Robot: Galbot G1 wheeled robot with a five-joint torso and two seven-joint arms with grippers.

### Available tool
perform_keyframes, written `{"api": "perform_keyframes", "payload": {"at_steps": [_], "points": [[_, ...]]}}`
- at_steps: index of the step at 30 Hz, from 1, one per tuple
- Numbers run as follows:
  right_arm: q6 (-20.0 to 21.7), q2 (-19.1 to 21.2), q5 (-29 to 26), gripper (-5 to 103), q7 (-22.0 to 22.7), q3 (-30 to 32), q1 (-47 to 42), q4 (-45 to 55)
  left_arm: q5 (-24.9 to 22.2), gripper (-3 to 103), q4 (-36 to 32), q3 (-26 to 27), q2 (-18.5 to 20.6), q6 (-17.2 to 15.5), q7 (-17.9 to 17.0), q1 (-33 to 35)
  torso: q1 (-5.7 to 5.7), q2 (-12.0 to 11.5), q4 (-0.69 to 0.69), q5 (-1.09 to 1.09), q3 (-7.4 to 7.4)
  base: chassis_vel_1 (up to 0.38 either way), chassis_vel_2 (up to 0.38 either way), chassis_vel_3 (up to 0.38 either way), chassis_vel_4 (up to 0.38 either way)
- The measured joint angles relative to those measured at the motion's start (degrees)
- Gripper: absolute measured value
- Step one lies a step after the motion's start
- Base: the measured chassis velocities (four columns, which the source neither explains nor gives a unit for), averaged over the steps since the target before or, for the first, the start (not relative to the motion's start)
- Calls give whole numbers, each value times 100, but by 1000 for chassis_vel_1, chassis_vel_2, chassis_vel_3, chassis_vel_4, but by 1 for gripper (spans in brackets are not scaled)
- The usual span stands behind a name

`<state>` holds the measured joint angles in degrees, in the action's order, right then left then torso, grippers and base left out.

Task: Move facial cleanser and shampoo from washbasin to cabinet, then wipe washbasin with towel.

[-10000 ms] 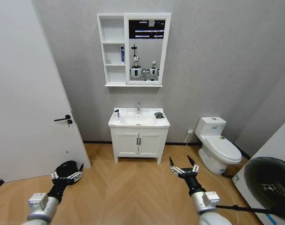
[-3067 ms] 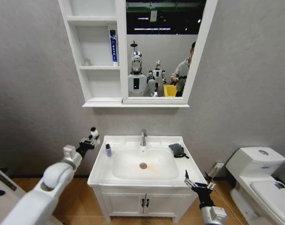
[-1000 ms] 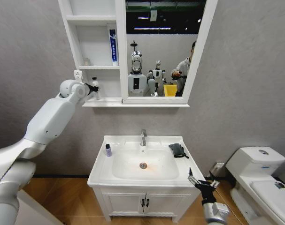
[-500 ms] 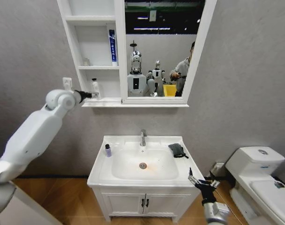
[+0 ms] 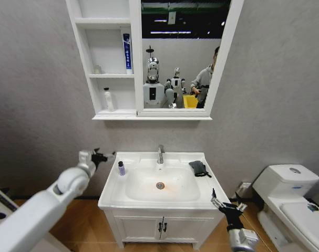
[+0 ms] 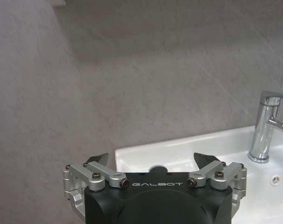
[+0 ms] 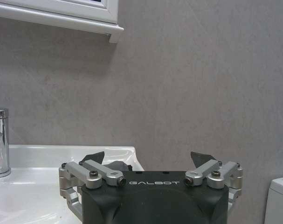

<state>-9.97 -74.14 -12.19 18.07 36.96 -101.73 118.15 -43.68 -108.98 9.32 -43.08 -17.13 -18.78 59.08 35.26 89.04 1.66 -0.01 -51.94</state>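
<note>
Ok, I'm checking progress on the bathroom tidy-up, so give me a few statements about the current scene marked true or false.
1. A small white bottle stands on the lowest shelf of the cabinet. True.
2. The towel lies in the bowl by the drain. False: it lies on the washbasin top, right of the tap.
3. The left gripper holds a bottle. False: it is open and empty, left of the washbasin.
4. A small dark bottle stands on the washbasin's left side. True.
5. The right gripper grips the towel. False: it hangs open, low by the washbasin's front right corner.
</note>
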Motion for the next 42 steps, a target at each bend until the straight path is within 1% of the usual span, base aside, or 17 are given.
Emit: {"api": "perform_keyframes", "payload": {"at_steps": [3,4,6,8,14,15,18,26,28,29,30,31,35,38,39,41,42], "points": [[-27,12,-3,100,0,45,-50,1,501,100,375,-133,-352,303,141,158,0,0,1,2,0,0,0,0,0],[-27,12,-3,100,0,45,-50,1,501,100,375,-133,-352,303,141,158,0,0,1,2,0,0,0,0,0],[-50,11,-4,100,0,53,-60,-3,659,100,685,-237,-553,331,169,87,1,0,0,1,-1,0,0,0,0],[-56,6,-4,100,0,51,-60,-14,663,100,801,-275,-625,331,170,24,1,0,1,1,0,0,0,0,0],[-63,10,4,100,0,-14,18,-121,661,100,1513,-469,-1019,313,235,-331,2,-1,1,2,-1,0,0,0,0],[-63,10,4,100,0,-14,18,-121,661,100,1513,-469,-1019,313,235,-331,2,-1,1,2,-1,0,0,0,0],[-63,37,-5,100,2,-11,28,-160,725,100,1868,-506,-1258,362,372,-479,2,-1,1,1,-1,0,0,0,0],[-63,100,-111,100,4,82,79,-157,893,100,2353,-606,-1463,438,645,-772,2,-1,0,1,-1,0,0,0,0],[-71,101,-110,100,4,87,68,-166,989,100,2575,-644,-1523,472,832,-915,2,-1,0,1,-1,0,0,0,0],[-71,101,-110,100,4,87,68,-166,989,100,2575,-644,-1523,472,832,-915,2,-1,0,1,-1,0,0,0,0],[-77,95,-106,100,3,83,59,-172,1009,103,2676,-665,-1555,481,897,-992,2,-1,0,1,-1,0,0,0,0],[-79,87,-99,100,3,71,54,-182,1016,101,2755,-681,-1583,482,929,-1055,2,-1,1,1,-1,0,0,0,0],[-80,76,-82,100,3,44,57,-211,1019,99,2921,-706,-1634,474,967,-1182,2,-1,1,1,-1,0,0,0,0],[-80,82,-79,100,5,35,78,-234,1043,86,3134,-704,-1704,470,1128,-1269,2,-1,1,1,-1,0,0,0,0],[-80,82,-79,100,5,35,78,-234,1043,86,3134,-704,-1704,470,1128,-1269,2,-1,1,1,-1,0,0,0,0],[-80,97,-82,100,11,44,88,-244,1071,76,3187,-696,-1731,520,1217,-1265,2,-1,0,1,-1,0,0,0,0],[-80,97,-82,100,11,44,88,-244,1071,76,3187,-696,-1731,520,1217,-1265,2,-1,0,1,-1,0,0,0,0]]}}
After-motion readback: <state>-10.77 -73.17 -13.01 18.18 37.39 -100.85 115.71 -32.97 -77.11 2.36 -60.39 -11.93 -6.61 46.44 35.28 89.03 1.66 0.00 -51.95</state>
